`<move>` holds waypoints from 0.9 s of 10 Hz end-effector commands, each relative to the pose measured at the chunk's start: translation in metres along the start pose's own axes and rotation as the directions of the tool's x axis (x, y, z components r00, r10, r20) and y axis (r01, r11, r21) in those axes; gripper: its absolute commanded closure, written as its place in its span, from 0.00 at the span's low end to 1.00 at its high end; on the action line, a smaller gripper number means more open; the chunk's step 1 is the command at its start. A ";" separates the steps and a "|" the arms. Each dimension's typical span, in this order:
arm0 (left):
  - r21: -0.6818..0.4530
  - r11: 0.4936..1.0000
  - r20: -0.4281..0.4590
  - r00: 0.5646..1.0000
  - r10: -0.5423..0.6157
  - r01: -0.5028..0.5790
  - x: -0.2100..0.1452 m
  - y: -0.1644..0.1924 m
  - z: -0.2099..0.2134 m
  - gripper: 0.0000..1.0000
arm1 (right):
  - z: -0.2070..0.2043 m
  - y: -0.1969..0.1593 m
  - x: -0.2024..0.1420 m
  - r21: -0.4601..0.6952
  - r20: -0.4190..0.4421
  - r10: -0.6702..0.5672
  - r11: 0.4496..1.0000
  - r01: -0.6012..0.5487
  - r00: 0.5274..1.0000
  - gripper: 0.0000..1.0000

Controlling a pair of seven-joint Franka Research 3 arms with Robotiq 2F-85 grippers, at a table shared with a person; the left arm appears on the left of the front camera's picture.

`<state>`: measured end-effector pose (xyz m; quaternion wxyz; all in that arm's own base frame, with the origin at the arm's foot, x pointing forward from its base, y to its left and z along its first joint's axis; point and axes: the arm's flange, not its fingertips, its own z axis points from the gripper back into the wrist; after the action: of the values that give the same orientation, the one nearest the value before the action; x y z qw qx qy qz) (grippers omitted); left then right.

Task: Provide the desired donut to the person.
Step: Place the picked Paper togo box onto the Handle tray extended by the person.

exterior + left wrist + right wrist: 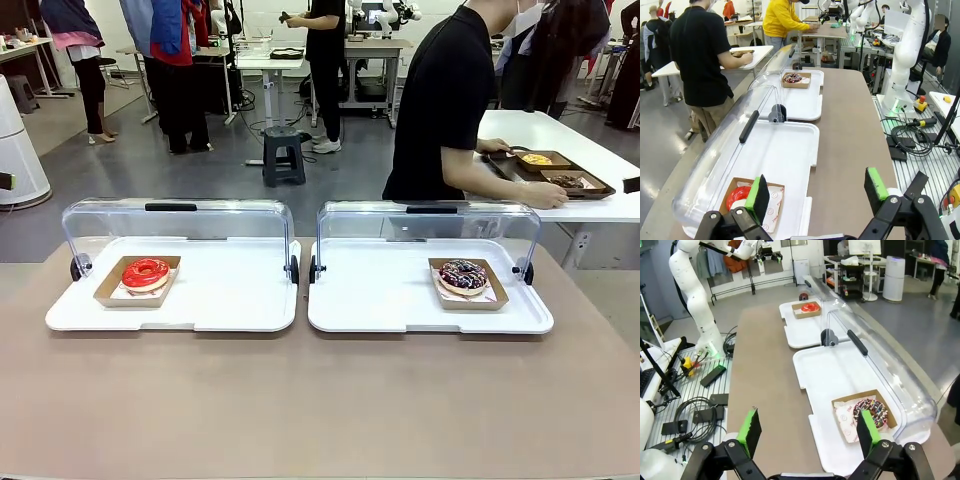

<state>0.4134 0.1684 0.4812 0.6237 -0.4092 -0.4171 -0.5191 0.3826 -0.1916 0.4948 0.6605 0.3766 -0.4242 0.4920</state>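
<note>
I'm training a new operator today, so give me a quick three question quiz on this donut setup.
1. True or false: the red donut sits on the tray on the robot's left.
2. What is the person doing? A) facing the robot B) turned to a side table C) holding a donut
3. Fill in: the left gripper and the right gripper both stand ____.

Key: 1 true; 2 B; 3 open.

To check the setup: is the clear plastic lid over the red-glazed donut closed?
No, the clear plastic lid is swung back behind the red-glazed donut, leaving it uncovered.
</note>
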 end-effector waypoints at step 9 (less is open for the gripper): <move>-0.003 1.000 -0.002 1.000 -0.005 0.005 0.001 -0.002 0.001 0.00 | -0.002 0.002 -0.003 0.009 0.011 0.005 1.000 -0.005 1.000 0.00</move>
<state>0.4134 0.1684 0.4812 0.6238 -0.4092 -0.4171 -0.5191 0.3824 -0.1915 0.4947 0.6606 0.3770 -0.4237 0.4919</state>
